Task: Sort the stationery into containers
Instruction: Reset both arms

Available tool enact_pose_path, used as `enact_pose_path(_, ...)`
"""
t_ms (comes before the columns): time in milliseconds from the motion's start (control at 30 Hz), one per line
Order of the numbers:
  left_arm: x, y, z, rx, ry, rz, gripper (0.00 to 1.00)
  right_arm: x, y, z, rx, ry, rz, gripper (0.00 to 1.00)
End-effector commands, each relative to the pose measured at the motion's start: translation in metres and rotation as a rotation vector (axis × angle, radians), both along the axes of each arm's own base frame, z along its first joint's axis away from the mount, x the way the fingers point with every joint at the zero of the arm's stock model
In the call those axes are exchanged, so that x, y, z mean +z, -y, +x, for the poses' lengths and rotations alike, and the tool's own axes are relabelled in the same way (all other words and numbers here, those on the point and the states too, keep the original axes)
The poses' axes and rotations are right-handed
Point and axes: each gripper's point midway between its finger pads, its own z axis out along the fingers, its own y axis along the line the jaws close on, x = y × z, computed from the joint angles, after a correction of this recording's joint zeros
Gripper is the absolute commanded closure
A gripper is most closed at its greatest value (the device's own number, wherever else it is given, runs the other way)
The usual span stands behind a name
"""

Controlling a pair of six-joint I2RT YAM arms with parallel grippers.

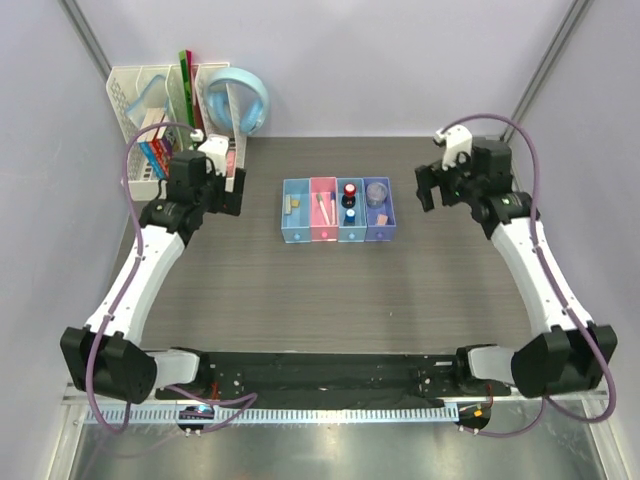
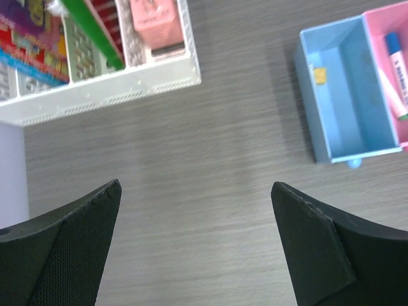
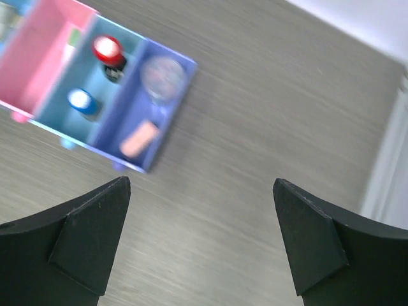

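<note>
The containers (image 1: 338, 210) stand as one joined row near the middle of the bench (image 1: 330, 290), toward its far side. From left to right, the row comprises a blue bin (image 1: 295, 211), a pink bin (image 1: 323, 210), a second blue bin (image 1: 351, 209) and a purple bin (image 1: 378, 208).

Contents:
- The left blue bin holds a small tan eraser (image 2: 320, 75) against its left wall.
- The pink bin holds a white marker with a blue cap (image 2: 396, 67), lying lengthwise.
- The second blue bin holds a red-topped item (image 3: 107, 49) and a blue-topped item (image 3: 81, 100).
- The purple bin holds a round clear item (image 3: 162, 74) at its far end and a pinkish eraser (image 3: 138, 139) at its near end.

The left fingers (image 2: 76, 242) are spread apart and hold nothing. They hang over bare bench between the blue bin and a white mesh organizer (image 2: 127, 86).

The right fingers (image 3: 312, 236) are likewise spread apart and hold nothing. They hang over bare bench to the right of the purple bin, clear of it.

The organizer stands at the far left corner. It carries books (image 1: 152, 155) and a green ruler (image 1: 185, 78), with light-blue headphones (image 1: 240, 100) at its right side.
</note>
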Motion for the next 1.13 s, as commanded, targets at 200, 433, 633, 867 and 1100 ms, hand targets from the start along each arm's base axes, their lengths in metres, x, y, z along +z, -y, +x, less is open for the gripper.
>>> enact_pose_path(200, -0.015, -0.031, -0.038, 0.085, -0.001, -0.036, 0.0, -0.003, 0.056, -0.066, -0.117, 0.101, -0.064, 0.01)
enact_pose_path(433, -0.024, -0.032, -0.044, 0.085, -0.017, -0.053, 0.0, -0.003, 0.056, -0.072, -0.121, 0.116, -0.033, 0.0)
enact_pose_path(633, -0.024, -0.033, -0.045, 0.088, -0.015, -0.05, 0.0, -0.003, 0.054, -0.07, -0.116, 0.115, -0.014, 0.0)
enact_pose_path(867, -0.024, -0.035, -0.046, 0.089, -0.016, -0.052, 0.0, -0.001, 0.051, -0.065, -0.105, 0.114, 0.004, 0.0)
enact_pose_path(1100, -0.022, -0.034, -0.045, 0.086, -0.012, -0.058, 0.0, 0.0, 0.049, -0.063, -0.096, 0.116, 0.011, 0.0)
